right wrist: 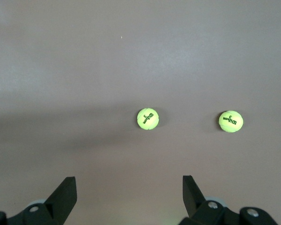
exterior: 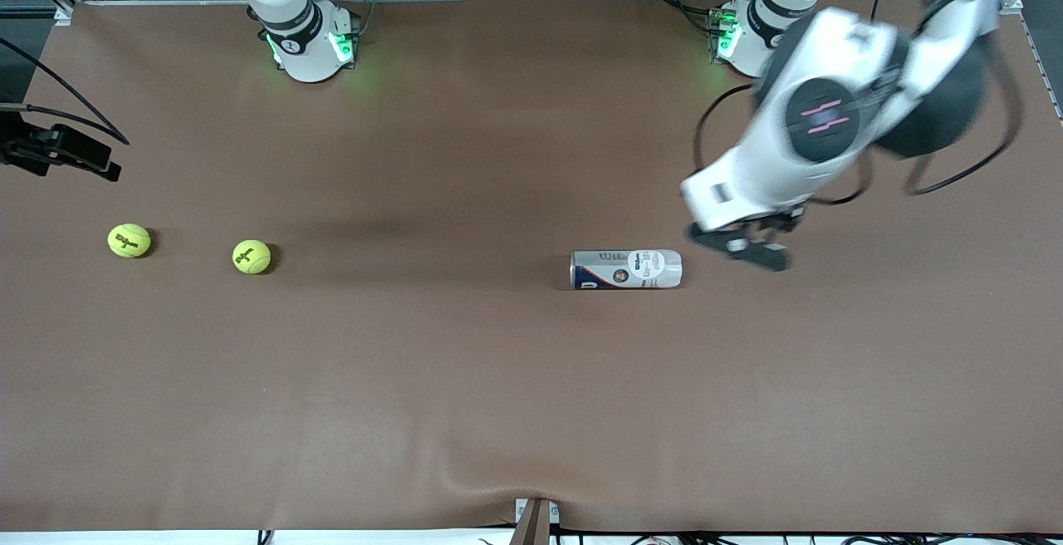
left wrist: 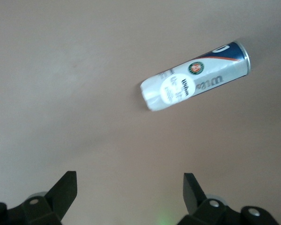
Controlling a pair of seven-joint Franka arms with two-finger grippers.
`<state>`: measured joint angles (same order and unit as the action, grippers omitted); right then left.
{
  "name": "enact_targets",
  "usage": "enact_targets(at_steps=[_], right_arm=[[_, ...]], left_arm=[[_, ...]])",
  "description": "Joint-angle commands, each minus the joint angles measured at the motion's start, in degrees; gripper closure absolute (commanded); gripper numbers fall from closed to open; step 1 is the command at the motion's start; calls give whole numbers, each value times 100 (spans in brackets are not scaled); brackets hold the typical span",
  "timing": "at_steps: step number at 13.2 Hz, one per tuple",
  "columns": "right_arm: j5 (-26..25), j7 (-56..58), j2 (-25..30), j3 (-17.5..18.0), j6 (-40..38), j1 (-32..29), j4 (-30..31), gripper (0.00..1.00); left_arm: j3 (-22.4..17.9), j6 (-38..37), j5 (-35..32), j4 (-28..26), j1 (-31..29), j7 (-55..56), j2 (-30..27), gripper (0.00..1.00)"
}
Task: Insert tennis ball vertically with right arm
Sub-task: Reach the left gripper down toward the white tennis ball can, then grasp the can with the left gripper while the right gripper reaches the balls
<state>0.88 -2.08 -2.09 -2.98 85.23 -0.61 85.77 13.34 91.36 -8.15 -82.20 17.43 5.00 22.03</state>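
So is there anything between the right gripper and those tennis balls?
Nothing visible. The right gripper is open over bare table, with both tennis balls in plain sight. The can lies on its side toward the left arm's end, near the open left gripper.

even, bright overhead light, soft shadows beside each tennis ball (exterior: 252,257), and the left arm (exterior: 818,125) motion-blurred.

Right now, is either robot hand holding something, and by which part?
Nothing is held. The left gripper hangs open over the table beside the can; the right gripper is open above the two tennis balls.
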Motion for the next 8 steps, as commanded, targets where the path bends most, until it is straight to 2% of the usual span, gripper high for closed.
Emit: enact_targets(at_steps=[1,4,8], right_arm=[[0,50,-124,16,72,-9,-148,0],[35,32,-440,16,64,-36,-122,0],[35,6,-538,16,82,-9,-113,0]], left_arm=[[-60,83,-266,336,190,-113,459,0],[-42,127,-328,336,304,-428,714,0],[-25,145,-600,327,331,-1009,898,0]])
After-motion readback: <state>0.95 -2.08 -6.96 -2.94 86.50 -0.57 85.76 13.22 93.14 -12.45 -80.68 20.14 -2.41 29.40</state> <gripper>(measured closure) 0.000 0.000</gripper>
